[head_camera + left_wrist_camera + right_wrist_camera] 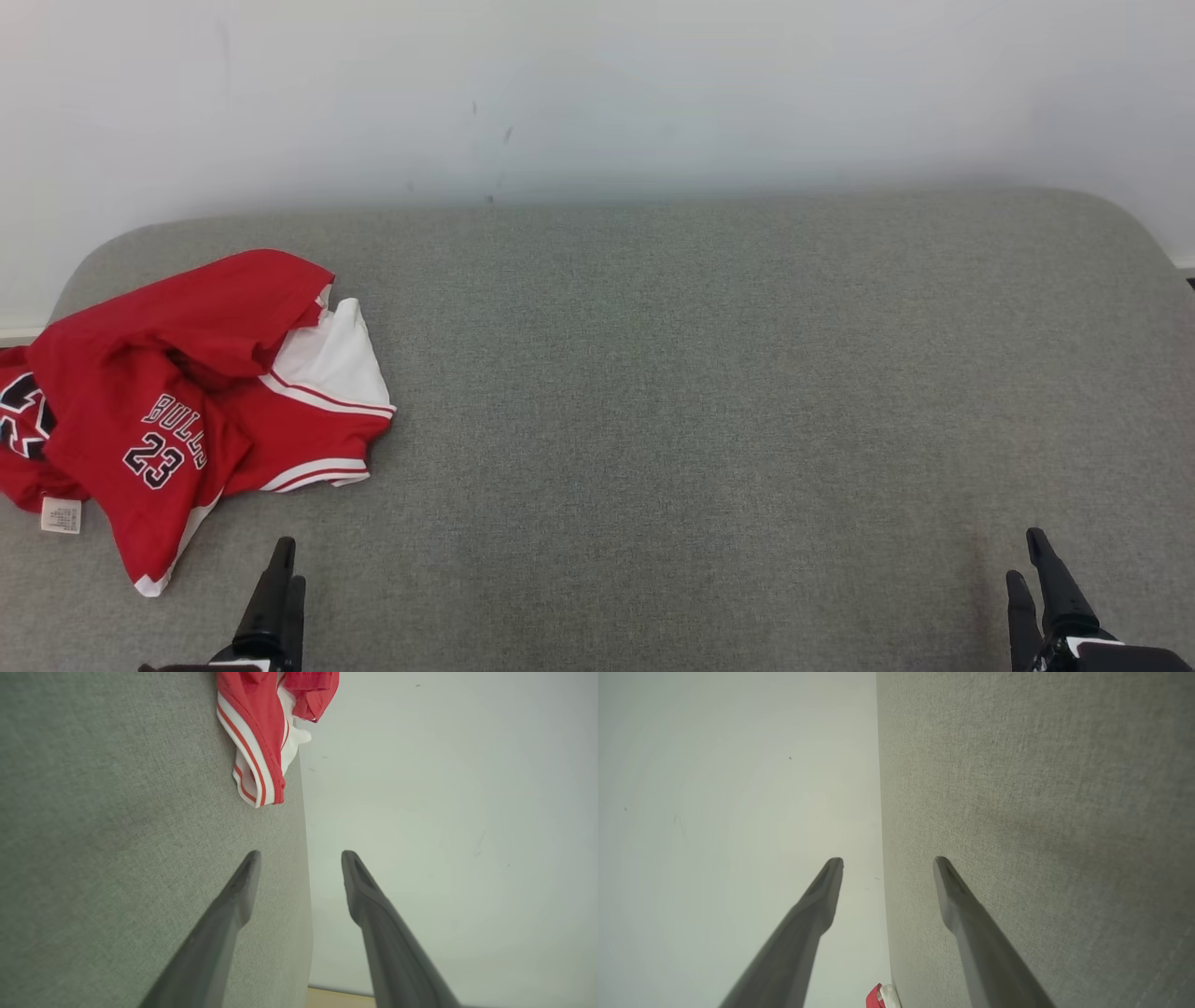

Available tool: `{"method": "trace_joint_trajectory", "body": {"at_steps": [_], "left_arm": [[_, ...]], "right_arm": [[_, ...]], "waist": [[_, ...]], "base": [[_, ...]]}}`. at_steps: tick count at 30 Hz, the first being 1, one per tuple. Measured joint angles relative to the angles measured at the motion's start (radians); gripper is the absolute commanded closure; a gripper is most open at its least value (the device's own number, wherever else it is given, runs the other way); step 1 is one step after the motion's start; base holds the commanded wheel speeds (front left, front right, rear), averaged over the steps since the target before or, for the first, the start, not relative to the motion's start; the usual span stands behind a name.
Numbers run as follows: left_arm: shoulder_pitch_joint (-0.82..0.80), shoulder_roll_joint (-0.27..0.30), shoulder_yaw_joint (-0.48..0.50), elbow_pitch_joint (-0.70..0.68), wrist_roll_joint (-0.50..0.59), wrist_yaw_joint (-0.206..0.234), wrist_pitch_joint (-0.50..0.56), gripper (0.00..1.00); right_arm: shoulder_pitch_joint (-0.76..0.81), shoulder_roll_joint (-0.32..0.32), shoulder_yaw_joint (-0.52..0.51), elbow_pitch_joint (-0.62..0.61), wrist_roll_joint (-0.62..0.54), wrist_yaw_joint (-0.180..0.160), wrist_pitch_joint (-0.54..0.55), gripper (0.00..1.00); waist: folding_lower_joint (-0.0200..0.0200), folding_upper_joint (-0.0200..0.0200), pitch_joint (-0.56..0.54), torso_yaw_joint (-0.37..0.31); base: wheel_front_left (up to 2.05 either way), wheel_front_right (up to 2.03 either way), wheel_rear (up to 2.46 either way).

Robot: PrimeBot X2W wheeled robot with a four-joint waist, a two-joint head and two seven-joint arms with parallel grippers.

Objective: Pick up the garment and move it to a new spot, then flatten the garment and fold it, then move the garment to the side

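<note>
A crumpled red and white basketball jersey [187, 401] lies at the left end of our grey fabric tabletop [700, 373], long axis slanting near-left to far-right. Our left claw [289, 560] and right claw [1024, 555] hang open, empty.

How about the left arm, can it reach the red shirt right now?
Probably yes. The left gripper is open, and the red shirt lies crumpled just ahead and to its left on the grey cushion, with nothing between them.
</note>
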Motion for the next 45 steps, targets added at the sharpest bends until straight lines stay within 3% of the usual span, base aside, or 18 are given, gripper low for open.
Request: {"method": "trace_joint_trajectory", "body": {"at_steps": [13, 21, 32, 45], "left_arm": [[-0.001, 0.001, -0.011, -0.039, 0.013, 0.0, -0.046, 0.0], [-0.001, 0.012, -0.037, -0.082, 0.081, 0.0, -0.077, 0.0], [-0.002, 0.053, -0.084, -0.111, 0.275, 0.018, -0.121, 0.0], [-0.002, 0.097, -0.15, -0.15, 0.526, 0.064, -0.17, 0.0]], "right_arm": [[-0.002, -0.001, 0.022, -0.058, -0.014, 0.0, -0.033, 0.0], [-0.003, -0.015, 0.05, -0.11, -0.06, 0.0, -0.056, 0.0], [-0.009, -0.061, 0.123, -0.172, -0.189, 0.0, -0.097, 0.0], [-0.026, -0.14, 0.215, -0.198, -0.468, -0.001, -0.161, 0.0]], "waist": [[0.0, 0.0, 0.0, 0.0], [0.0, 0.0, 0.0, 0.0], [0.0, 0.0, 0.001, 0.0], [0.0, 0.0, 0.0, 0.005]], "base": [[0.0, 0.0, 0.0], [0.0, 0.0, 0.0], [0.0, 0.0, 0.0], [0.0, 0.0, 0.0]]}}
